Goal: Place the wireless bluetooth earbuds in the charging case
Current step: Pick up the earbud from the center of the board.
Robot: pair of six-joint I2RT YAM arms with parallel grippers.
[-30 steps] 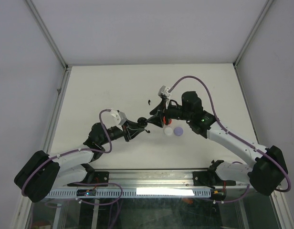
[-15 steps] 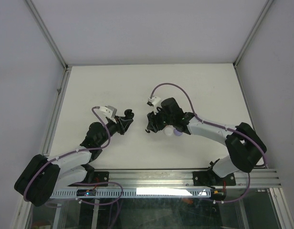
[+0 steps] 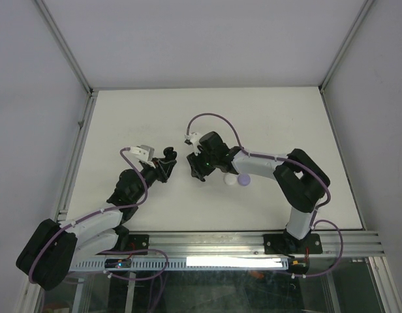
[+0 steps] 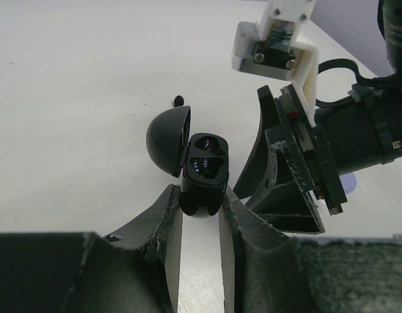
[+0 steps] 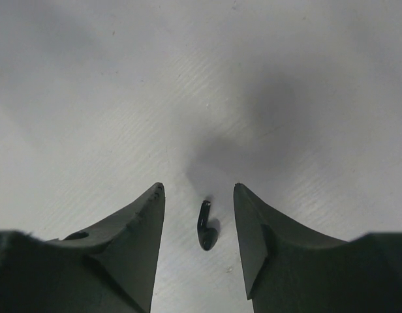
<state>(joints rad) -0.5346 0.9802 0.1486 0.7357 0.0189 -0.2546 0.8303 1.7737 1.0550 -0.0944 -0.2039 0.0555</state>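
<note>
From above, the right hand point(image 3: 200, 171) covers the black earbud, and the charging case shows only as a dark lump in the left hand point(image 3: 167, 158). Just beside the right arm, a white round piece point(image 3: 231, 180) and a lilac round piece point(image 3: 244, 178) lie touching on the surface point(image 3: 266, 117).

The right wrist view shows the black earbud point(image 5: 206, 226) lying on the surface between the parted fingers, clear of both, so that hand is released and grasps nothing. Its long axis runs along the gap, stem pointing away from the wrist and bulb nearest it.

The left hand point(image 4: 200, 195) is clenched on the black charging case point(image 4: 204, 173), whose lower body is hidden between the fingers. The lid stands open to the left and two glossy wells face up. Beyond it lies a dark speck point(image 4: 179, 100), possibly another earbud, too small to tell.
</note>
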